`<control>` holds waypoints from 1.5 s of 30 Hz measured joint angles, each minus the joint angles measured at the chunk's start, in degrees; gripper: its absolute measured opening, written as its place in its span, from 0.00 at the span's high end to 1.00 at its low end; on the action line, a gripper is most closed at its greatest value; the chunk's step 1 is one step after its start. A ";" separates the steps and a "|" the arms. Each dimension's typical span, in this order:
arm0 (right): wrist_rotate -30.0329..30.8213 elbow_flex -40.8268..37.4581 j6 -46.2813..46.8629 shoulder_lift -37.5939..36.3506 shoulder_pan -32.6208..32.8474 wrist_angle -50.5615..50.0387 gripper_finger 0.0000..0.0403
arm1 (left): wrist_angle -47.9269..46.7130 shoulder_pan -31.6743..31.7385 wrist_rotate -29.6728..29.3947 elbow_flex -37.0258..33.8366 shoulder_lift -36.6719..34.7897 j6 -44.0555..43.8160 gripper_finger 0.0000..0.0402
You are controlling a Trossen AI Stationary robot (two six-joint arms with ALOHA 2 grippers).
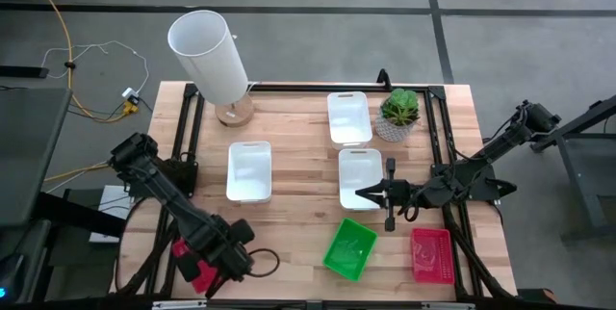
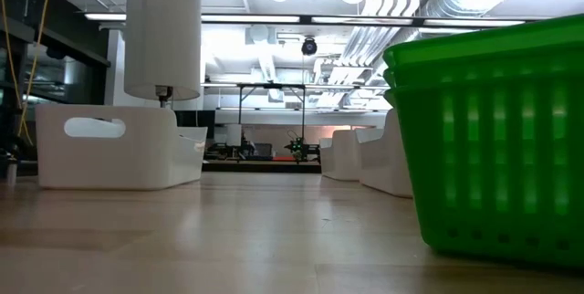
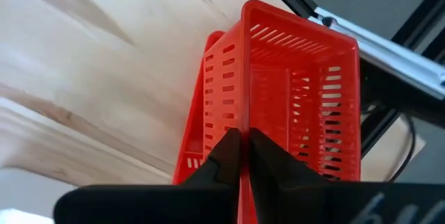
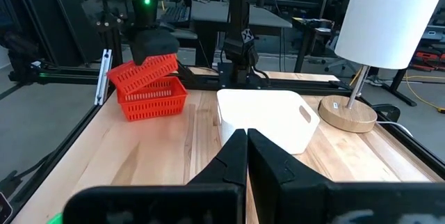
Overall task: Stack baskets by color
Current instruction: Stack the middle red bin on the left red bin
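My left gripper [image 3: 242,142] is at the table's near left corner, shut on a red mesh basket [image 3: 299,92] that tilts over a second red basket [image 4: 154,100] standing on the table. A third red basket [image 1: 431,254] lies near the right front. A green basket [image 1: 349,248], which the low view shows as a stack of two [image 2: 493,148], sits at the front middle. Three white baskets [image 1: 249,170] [image 1: 348,117] [image 1: 359,177] stand apart on the table. My right gripper [image 1: 366,193] hovers shut and level over the nearer right-hand white basket, touching nothing. My left gripper pinches one wall of the upper red basket at its rim [image 3: 243,116], one finger inside the basket and one outside. The fingers come from above, pointing down. The basket hangs tilted, its lower end [image 4: 119,78] down at the second red basket.
A lamp with a tall white cylinder shade [image 1: 207,50] stands on its wooden foot at the far left. A small potted plant [image 1: 399,110] is at the far right. A black frame [image 1: 188,127] runs along the table's sides. Bare wood lies at the table's middle.
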 joint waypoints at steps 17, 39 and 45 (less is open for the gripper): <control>-0.01 0.00 0.17 0.00 0.01 -0.15 1.00 | 0.11 -1.10 -2.62 0.00 -0.02 -6.23 0.97; -0.02 0.00 2.58 0.00 0.00 -1.09 1.00 | 0.38 -0.26 -8.94 0.30 -0.04 -12.72 0.68; -0.02 0.00 2.09 0.00 0.00 -1.09 1.00 | 0.87 1.48 -12.83 3.69 -0.07 -15.07 0.70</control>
